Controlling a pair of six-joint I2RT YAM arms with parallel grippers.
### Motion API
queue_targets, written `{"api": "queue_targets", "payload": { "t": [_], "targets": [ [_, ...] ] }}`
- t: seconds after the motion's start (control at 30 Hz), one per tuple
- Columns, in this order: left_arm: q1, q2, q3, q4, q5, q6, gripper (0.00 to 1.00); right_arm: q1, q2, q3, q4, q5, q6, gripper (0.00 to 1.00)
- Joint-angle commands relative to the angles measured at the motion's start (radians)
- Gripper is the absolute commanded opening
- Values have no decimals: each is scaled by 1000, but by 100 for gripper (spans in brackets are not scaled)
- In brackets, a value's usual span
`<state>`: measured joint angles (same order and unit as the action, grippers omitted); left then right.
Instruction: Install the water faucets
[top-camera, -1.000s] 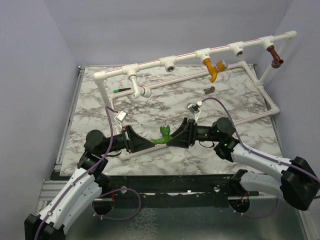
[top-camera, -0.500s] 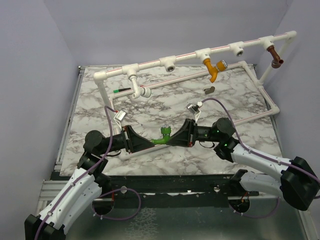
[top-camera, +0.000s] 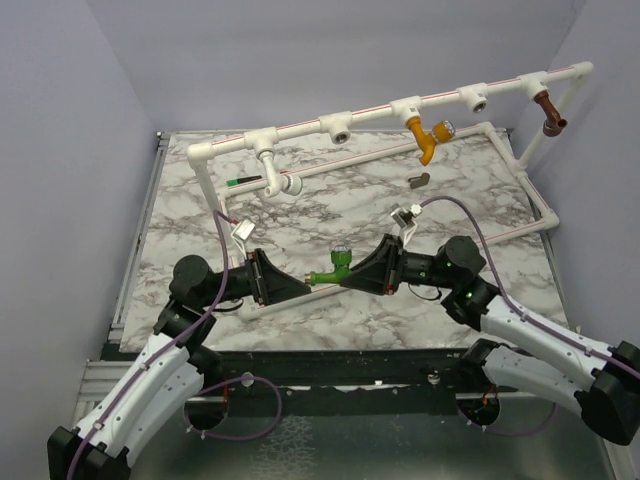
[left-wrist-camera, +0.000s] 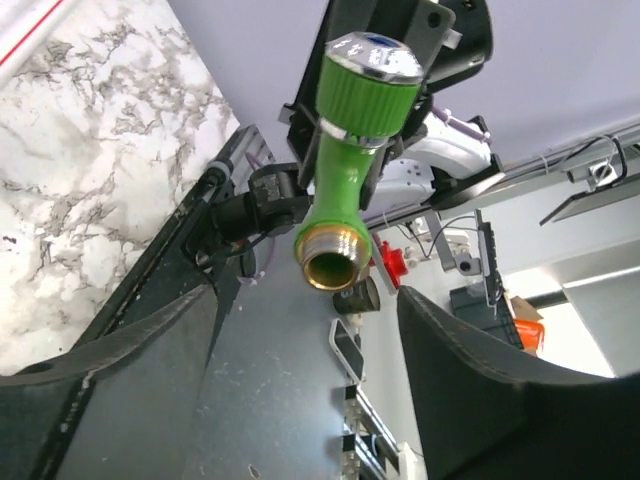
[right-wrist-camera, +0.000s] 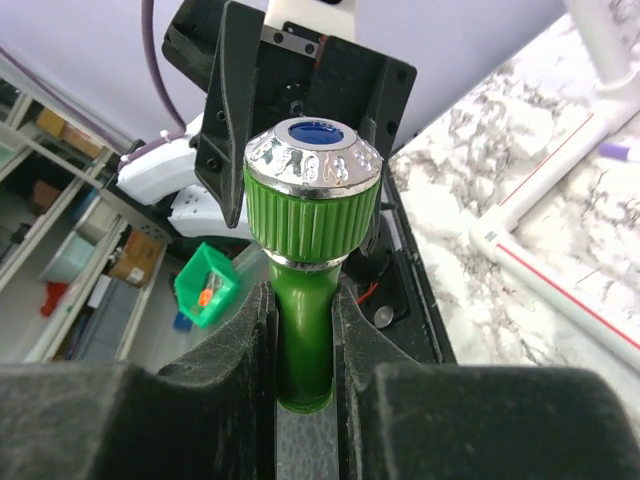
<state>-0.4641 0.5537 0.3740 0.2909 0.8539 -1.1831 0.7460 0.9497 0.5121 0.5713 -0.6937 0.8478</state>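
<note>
The right gripper (right-wrist-camera: 303, 305) pinches the stem of the green faucet (right-wrist-camera: 312, 215) tight between both fingers, a clamp only the right wrist view makes plain. The left wrist view shows the faucet's brass threaded end facing the left gripper (left-wrist-camera: 305, 298), whose fingers stand wide and clear of it. From above, the two grippers meet nose to nose over the marble table (top-camera: 300, 215). Well beyond them, the white pipe frame (top-camera: 370, 113) carries the orange-yellow faucet (top-camera: 426, 140). Compared with a second ago, the right gripper sits slightly further right and the green faucet slants more.
</note>
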Motion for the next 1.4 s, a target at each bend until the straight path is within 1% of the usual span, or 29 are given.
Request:
{"api": "queue_targets", "payload": {
  "t": [0.0,0.13,0.2,0.3,0.47,0.67,0.73,0.87,0.97,1.07,1.2,1.37],
  "targets": [
    [2,4,130,-199,-34,147,79,-2,-87,92,-201,80,-153,0],
    [2,23,234,-333,-58,250,91,-3,-148,147,-332,128,-237,1],
    [2,37,286,-390,-67,300,93,-3,-175,181,-404,167,-286,1],
    [2,59,383,-466,-86,370,94,-2,-217,236,-515,239,-368,1],
    [2,129,566,-490,-108,454,94,-2,-256,321,-658,355,-486,1],
    [2,292,849,-599,-257,596,94,-2,-273,370,-727,468,-657,1],
    [2,345,934,-612,-305,642,94,-2,-283,356,-710,528,-698,1],
    [2,448,1100,-640,-445,758,95,-2,-283,330,-667,613,-793,1],
    [2,532,1206,-656,-547,837,99,-2,-292,274,-565,664,-885,1],
    [2,596,1304,-674,-682,897,99,-2,-300,210,-440,689,-963,1],
    [2,650,1364,-645,-878,1011,99,-2,-289,172,-298,668,-1019,1],
    [2,706,1353,-561,-1096,1110,99,1,-205,203,-225,623,-1039,1]
  ]
}}
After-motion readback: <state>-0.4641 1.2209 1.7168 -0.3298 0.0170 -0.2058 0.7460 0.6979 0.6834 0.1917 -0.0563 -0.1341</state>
